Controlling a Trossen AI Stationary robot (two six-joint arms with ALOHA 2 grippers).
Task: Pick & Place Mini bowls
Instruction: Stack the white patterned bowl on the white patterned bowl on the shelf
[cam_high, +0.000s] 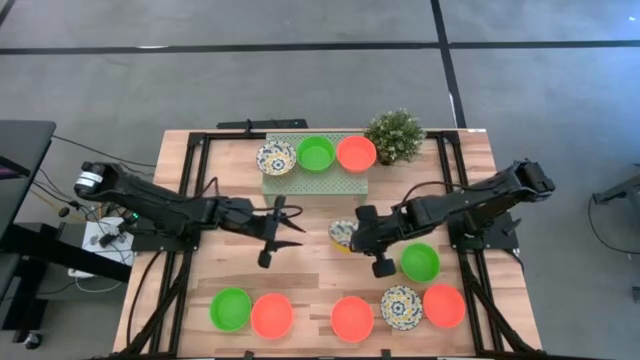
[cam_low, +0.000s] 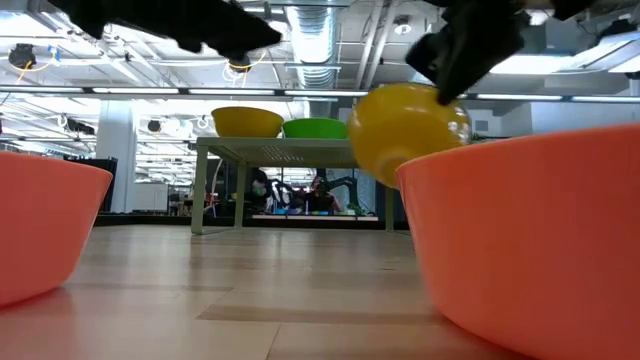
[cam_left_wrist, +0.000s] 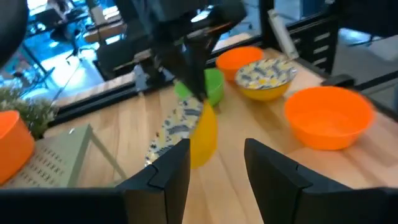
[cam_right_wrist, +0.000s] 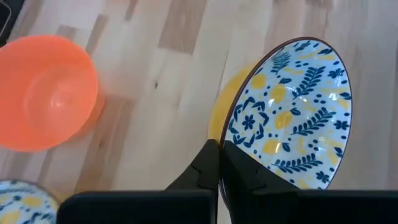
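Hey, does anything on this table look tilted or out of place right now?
Only the patterned bowl in the right gripper: pinched by its rim, it hangs tilted on edge above the table's middle. The other bowls sit upright. The left gripper is open beside it.

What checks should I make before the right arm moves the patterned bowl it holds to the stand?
1. Grasp: right gripper is shut on the rim of the patterned bowl: ok.
2. Bowl lifted off the table: ok; in the low view it hangs tilted.
3. Free place on the green stand: cannot tell; three bowls already fill its back row.
4. Left gripper open, near the table's middle and close to the path: not ok.
5. Potted plant beside the stand, out of the way: ok.
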